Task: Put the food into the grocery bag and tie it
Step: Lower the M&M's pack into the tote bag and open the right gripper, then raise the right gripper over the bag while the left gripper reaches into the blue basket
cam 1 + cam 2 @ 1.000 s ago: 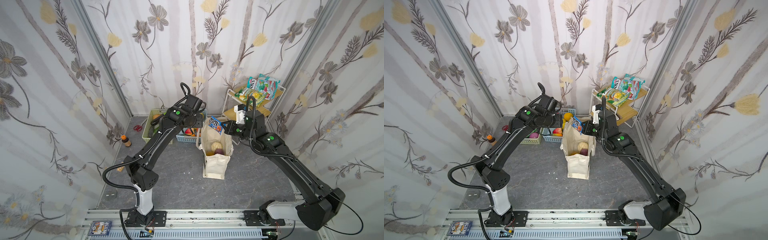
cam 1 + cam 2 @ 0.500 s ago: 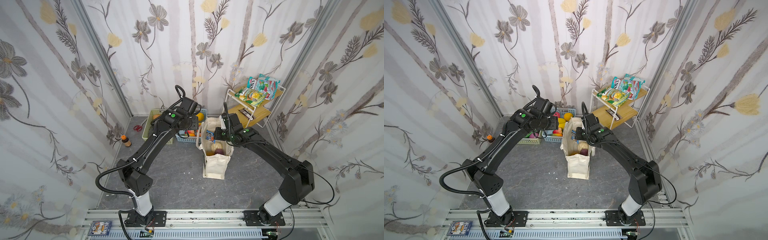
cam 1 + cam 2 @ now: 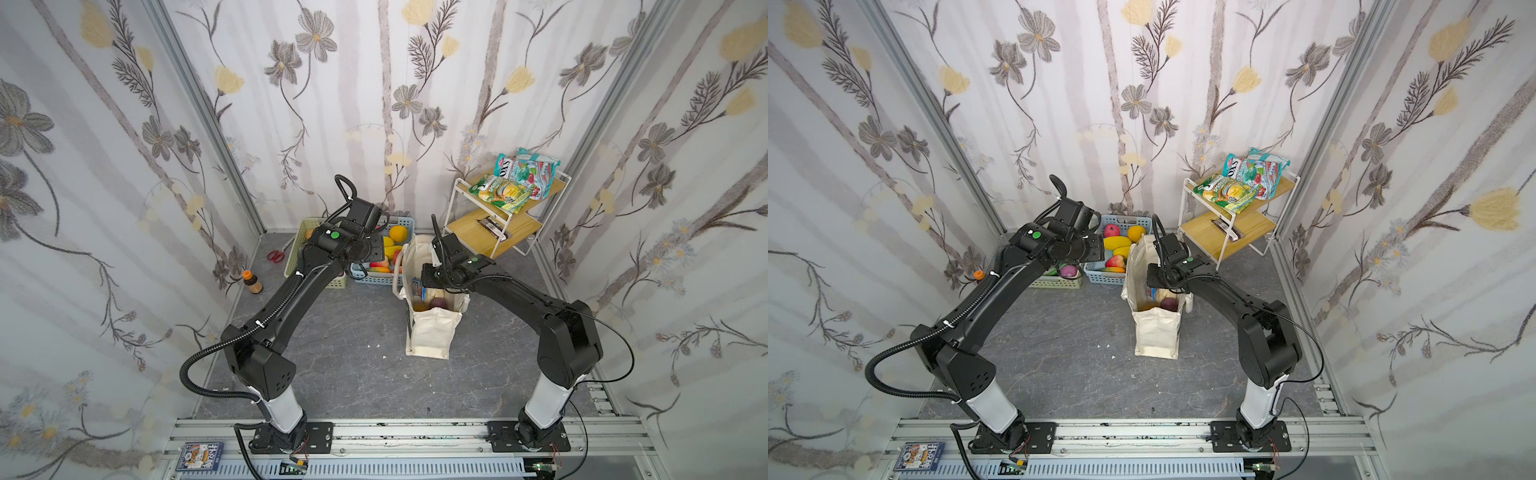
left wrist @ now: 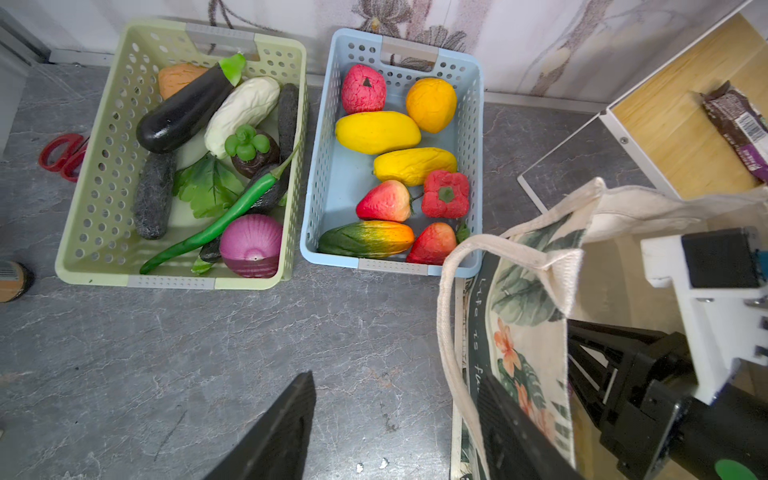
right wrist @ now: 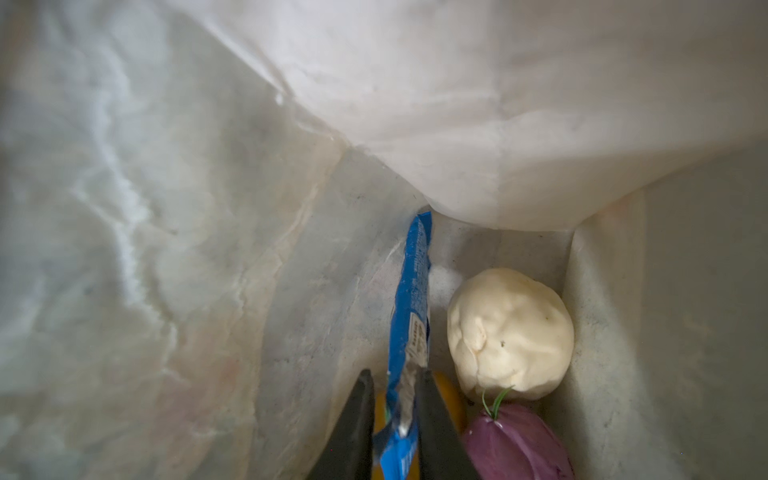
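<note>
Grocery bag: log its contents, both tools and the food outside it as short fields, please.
bag: grocery bag, upright, mouth open
inside: blue packet, cream item, purple item, yellow item
right tool: inside bag, fingers flanking the blue packet; grip unclear
left tool: open, empty, near bag
outside: vegetables in green basket; fruit in blue basket; snack packs on shelf

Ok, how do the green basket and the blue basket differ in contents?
The green basket holds mostly dark, green and white vegetables, with an eggplant and a purple onion; the blue basket holds mainly yellow, orange and red fruit. The green basket is crowded, pieces overlapping; the blue basket shows bare bottom. The blue basket stands nearer the grocery bag. Both are perforated plastic, side by side.
</note>
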`<action>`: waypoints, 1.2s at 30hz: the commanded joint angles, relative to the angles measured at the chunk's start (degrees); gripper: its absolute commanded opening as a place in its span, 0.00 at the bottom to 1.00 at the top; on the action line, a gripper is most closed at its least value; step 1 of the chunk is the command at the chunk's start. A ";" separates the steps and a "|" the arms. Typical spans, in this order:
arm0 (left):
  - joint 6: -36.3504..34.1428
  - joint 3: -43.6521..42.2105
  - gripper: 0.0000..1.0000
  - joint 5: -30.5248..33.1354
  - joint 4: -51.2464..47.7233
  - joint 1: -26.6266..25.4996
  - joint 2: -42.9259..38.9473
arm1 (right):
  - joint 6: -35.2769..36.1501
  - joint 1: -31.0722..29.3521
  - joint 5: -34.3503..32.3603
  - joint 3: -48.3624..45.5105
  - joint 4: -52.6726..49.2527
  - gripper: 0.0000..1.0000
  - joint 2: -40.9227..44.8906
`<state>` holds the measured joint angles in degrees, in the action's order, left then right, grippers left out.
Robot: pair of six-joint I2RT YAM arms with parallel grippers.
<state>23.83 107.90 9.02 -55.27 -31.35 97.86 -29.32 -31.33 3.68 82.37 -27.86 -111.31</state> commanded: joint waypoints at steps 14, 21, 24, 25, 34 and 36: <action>-1.00 -0.97 0.65 -0.21 2.00 3.23 2.10 | 2.81 4.31 6.47 4.55 -1.84 0.62 8.17; -1.51 1.27 0.67 -1.50 2.71 4.17 7.01 | 3.65 6.43 7.14 7.88 -3.06 0.69 14.52; -1.61 2.53 0.70 -2.34 3.01 4.54 9.91 | 4.33 6.64 6.61 8.25 -2.98 0.70 17.23; -1.60 3.32 0.72 -2.59 2.97 4.57 11.12 | 4.77 6.57 6.80 8.18 -2.70 0.71 18.18; -3.13 7.58 0.82 -2.01 7.56 4.91 20.90 | 6.41 5.43 7.59 4.59 1.23 0.79 25.92; -3.61 8.94 0.83 -1.98 8.26 5.20 23.25 | 6.16 5.25 7.09 4.39 1.01 0.79 26.57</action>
<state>21.15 115.39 6.42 -49.91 -26.41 119.22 -23.49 -25.91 10.59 87.24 -29.41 -85.32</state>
